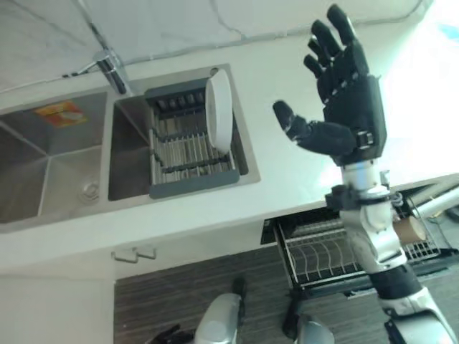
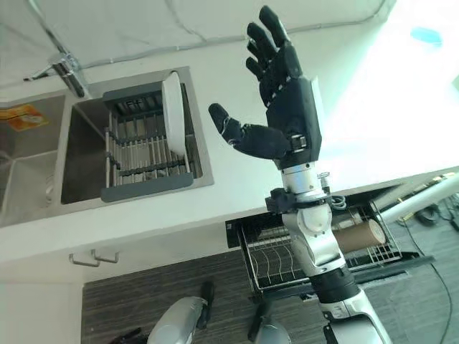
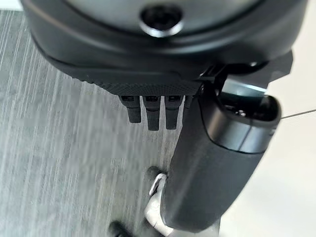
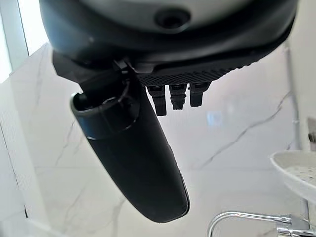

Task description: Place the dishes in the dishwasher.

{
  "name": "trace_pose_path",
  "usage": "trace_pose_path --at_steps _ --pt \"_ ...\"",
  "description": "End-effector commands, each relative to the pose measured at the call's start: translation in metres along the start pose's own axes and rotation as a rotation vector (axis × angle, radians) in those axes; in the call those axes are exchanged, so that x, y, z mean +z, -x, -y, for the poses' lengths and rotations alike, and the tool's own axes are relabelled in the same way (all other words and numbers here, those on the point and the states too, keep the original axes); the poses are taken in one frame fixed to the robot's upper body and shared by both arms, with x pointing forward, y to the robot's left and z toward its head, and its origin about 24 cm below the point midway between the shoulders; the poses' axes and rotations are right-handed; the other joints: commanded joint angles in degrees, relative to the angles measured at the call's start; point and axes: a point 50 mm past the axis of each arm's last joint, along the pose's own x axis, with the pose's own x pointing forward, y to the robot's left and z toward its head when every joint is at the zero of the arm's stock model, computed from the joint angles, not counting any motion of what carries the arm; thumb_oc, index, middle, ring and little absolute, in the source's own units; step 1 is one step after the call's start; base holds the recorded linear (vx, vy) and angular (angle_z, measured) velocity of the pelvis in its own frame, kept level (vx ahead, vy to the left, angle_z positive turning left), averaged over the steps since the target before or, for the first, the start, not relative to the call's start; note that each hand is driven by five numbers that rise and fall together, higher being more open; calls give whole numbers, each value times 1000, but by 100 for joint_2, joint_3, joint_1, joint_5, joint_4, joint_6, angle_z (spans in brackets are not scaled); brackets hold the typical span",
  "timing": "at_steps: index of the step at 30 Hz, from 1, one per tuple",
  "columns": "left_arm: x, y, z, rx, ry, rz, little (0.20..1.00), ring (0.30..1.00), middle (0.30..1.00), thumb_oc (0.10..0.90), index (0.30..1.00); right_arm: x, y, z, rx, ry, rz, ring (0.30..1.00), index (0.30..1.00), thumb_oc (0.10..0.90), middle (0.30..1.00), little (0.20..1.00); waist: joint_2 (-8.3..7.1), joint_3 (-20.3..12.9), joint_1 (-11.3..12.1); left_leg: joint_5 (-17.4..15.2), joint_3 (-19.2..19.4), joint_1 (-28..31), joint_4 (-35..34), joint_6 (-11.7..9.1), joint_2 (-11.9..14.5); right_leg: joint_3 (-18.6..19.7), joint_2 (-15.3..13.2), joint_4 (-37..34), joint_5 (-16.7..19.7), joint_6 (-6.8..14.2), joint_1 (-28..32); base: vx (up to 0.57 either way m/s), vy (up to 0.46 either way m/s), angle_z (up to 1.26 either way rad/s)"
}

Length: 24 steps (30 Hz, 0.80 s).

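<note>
A white plate (image 1: 219,107) stands on edge at the right end of a grey drying rack (image 1: 186,154) set in the right sink basin. My right hand (image 1: 351,107) is raised high over the white counter to the right of the sink, open, with straight fingers (image 4: 177,96) and the thumb (image 4: 133,158) spread, holding nothing. It is well apart from the plate. Below the counter edge the dishwasher's wire rack (image 1: 323,254) is pulled out, with a brown cylinder (image 1: 410,229) lying in it. My left hand (image 3: 148,106) hangs low over the floor, open and empty.
A second, bare sink basin (image 1: 43,165) lies to the left, with a chrome faucet (image 1: 107,68) behind the divider. A marble wall rises behind the counter. A cabinet handle (image 1: 133,253) sits under the counter edge. Dark wood-look floor (image 1: 172,287) lies in front of the cabinets.
</note>
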Motion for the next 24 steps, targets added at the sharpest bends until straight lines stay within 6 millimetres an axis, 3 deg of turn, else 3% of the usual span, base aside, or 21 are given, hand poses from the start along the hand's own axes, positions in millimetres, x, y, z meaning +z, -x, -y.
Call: trace_pose_path --at_steps 1,7,15,24 --pt "-23 4 -13 37 -107 -91 900 900 900 800 900 44 -13 -4 15 34 221 900 900 800 900 900 -47 -517 -7 -386 -237 -182 90 -109 61 128 -157 204 -719 308 340 31 5 4" --pt "-27 5 -15 51 -111 -114 900 900 900 800 900 38 -14 -14 39 -6 162 900 900 800 900 900 -83 -612 -20 -442 -163 -130 90 -149 111 149 -239 204 -683 367 252 50 33 -1" --pt "-31 5 -13 39 -136 -136 900 900 900 800 900 23 -9 -9 -10 -94 47 900 900 800 900 900 -174 -695 0 -503 -97 -89 90 -162 167 135 -270 204 -675 406 237 76 48 -2" --pt "-5 1 -2 7 -222 -59 900 900 900 800 900 18 -22 -20 -12 -164 21 900 900 800 900 900 -393 -510 155 -483 -257 -217 90 -134 132 132 -255 204 -620 408 138 40 13 1"
